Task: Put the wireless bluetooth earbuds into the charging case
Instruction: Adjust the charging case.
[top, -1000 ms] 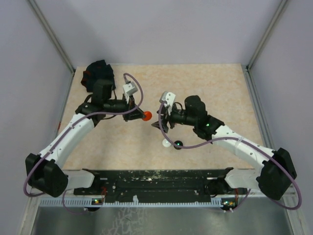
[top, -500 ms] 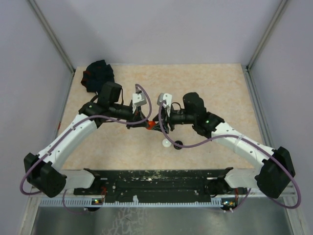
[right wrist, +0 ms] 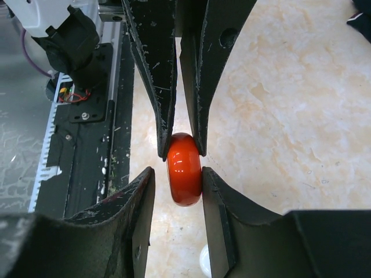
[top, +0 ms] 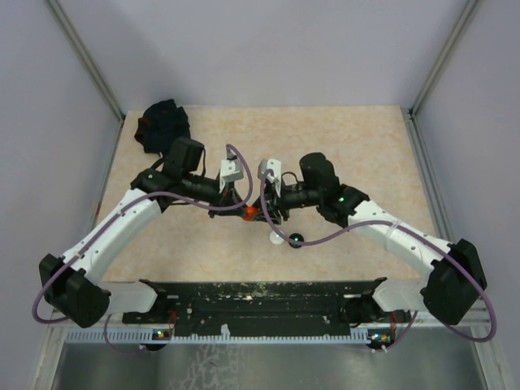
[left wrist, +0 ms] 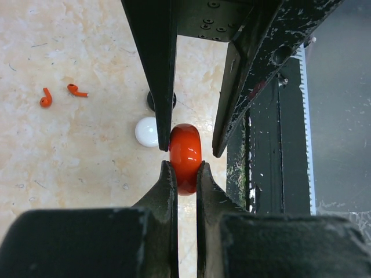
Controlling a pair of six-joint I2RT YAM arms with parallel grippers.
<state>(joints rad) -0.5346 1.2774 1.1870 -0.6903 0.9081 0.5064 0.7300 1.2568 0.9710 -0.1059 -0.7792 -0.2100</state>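
My left gripper [left wrist: 185,168] is shut on a red round charging case [left wrist: 185,155], closed and held on edge above the table. It shows in the top view [top: 250,213] between both grippers. My right gripper [right wrist: 177,174] is open and straddles the same case [right wrist: 184,169]. Its right finger touches the case and a gap shows at its left finger. Two tiny red earbuds [left wrist: 45,97] [left wrist: 76,90] lie apart on the table in the left wrist view. They do not show in the top view.
A white round case [top: 277,239] and a black round case [top: 296,239] lie on the table just below the grippers. A black fabric bundle [top: 162,122] sits at the far left corner. The black base rail [top: 260,296] runs along the near edge.
My left gripper carried the red case a little toward the near edge. My right gripper moved a little the same way and now stands round the case.
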